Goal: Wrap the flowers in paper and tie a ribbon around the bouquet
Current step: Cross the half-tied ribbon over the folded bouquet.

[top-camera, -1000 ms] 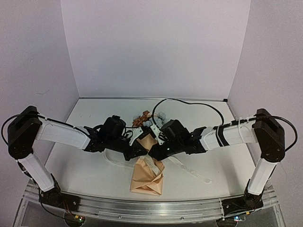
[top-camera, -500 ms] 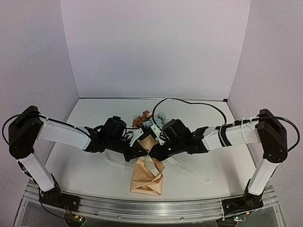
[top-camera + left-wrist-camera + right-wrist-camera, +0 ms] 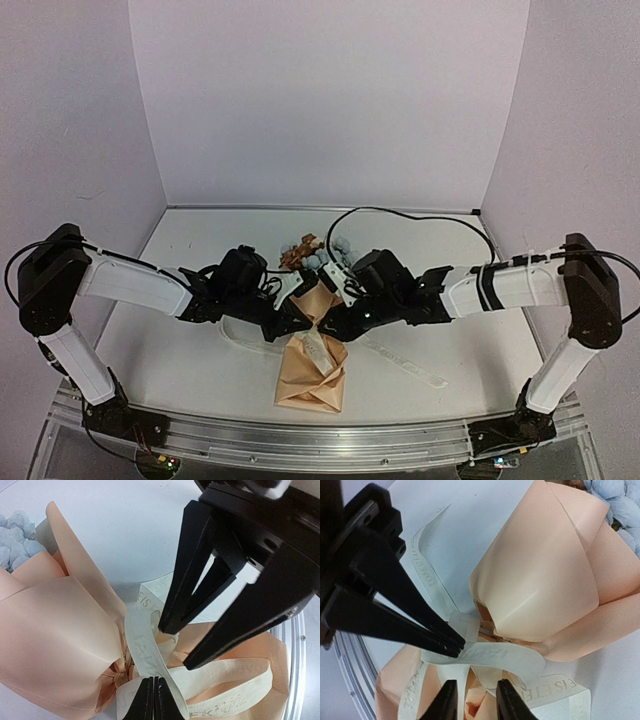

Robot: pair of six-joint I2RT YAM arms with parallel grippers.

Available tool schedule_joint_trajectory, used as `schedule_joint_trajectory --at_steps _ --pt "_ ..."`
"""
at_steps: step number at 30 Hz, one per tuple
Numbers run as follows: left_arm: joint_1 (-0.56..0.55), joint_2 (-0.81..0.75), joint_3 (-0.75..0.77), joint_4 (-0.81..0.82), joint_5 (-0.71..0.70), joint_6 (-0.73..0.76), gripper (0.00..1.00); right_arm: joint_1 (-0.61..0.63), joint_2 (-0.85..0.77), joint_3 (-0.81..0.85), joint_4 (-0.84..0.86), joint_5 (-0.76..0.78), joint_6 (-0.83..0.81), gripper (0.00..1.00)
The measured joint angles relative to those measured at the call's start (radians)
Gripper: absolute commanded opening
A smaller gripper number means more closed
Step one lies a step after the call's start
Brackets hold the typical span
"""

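Lying on the table [image 3: 180,360] with its long axis near-to-far, flowers [image 3: 305,250] pointing far, the bouquet [image 3: 312,375] sits between the left gripper [image 3: 154,682], pinching the ribbon [image 3: 147,647], and the right gripper [image 3: 476,692], jaws parted.

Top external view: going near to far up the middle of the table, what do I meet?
crumpled paper → ribbon → flowers → black cable

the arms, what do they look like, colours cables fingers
The left arm and right arm have white link shells between bulky black joints. The left gripper and right gripper are black, with long fingers tapering to narrow tips. A thin black cable loops out behind the right arm.
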Motion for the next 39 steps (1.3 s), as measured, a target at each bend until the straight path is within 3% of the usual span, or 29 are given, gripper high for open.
schedule_joint_trajectory --at_steps 5,17,28,39 --pt "0.000 0.000 0.000 0.000 0.000 0.000 0.03 0.000 -0.060 -0.077 -0.023 0.000 -0.070 0.41" --pt "0.000 0.000 0.002 0.000 -0.001 0.000 0.02 0.000 -0.078 -0.113 -0.039 -0.014 -0.227 0.37" --pt "0.000 0.001 0.002 0.000 -0.001 0.000 0.02 0.000 -0.023 -0.074 -0.040 0.036 -0.260 0.35" --pt "0.000 0.002 0.002 0.000 -0.001 0.000 0.02 0.000 0.001 -0.054 -0.039 0.068 -0.264 0.13"
